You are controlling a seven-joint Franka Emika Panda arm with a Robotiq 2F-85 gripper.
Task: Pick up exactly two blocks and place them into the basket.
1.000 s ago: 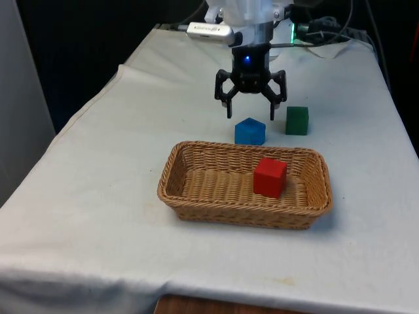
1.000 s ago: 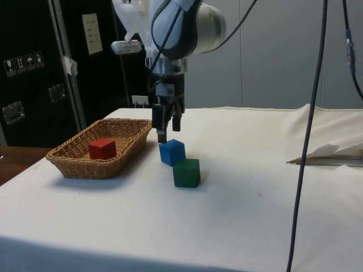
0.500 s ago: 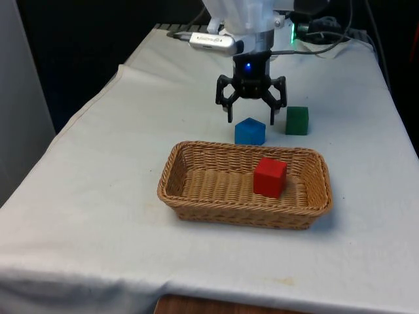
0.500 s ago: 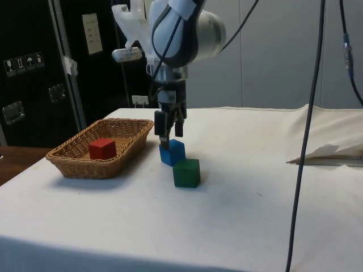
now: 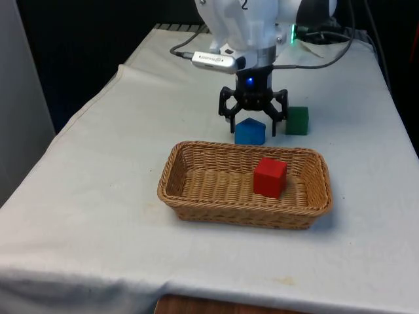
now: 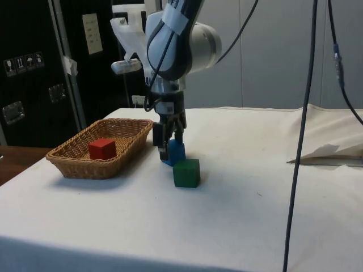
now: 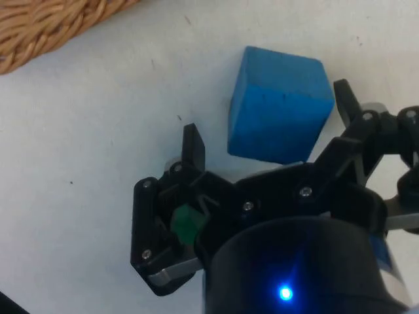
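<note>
A blue block (image 5: pixel 250 133) (image 6: pixel 175 153) lies on the white cloth just behind the wicker basket (image 5: pixel 171 171) (image 6: pixel 71 160). My gripper (image 5: pixel 254 125) (image 6: pixel 169 148) (image 7: pixel 268 124) is open and lowered over the blue block, one finger on each side of it. In the wrist view the fingertips (image 7: pixel 194 146) stand apart from the block's faces (image 7: pixel 281 104). A green block (image 5: pixel 296 120) (image 6: pixel 186 173) sits on the cloth beside the blue one, towards the front view's right. A red block (image 5: pixel 270 176) (image 6: pixel 102 148) lies inside the basket.
A corner of the basket (image 7: pixel 46 26) lies close to the gripper. A dark cable (image 6: pixel 298 141) hangs down over the table in the side view, and folded cloth (image 6: pixel 329 154) lies beyond it.
The gripper has come down from above the blue block until its open fingers straddle it. The blocks and basket have not moved.
</note>
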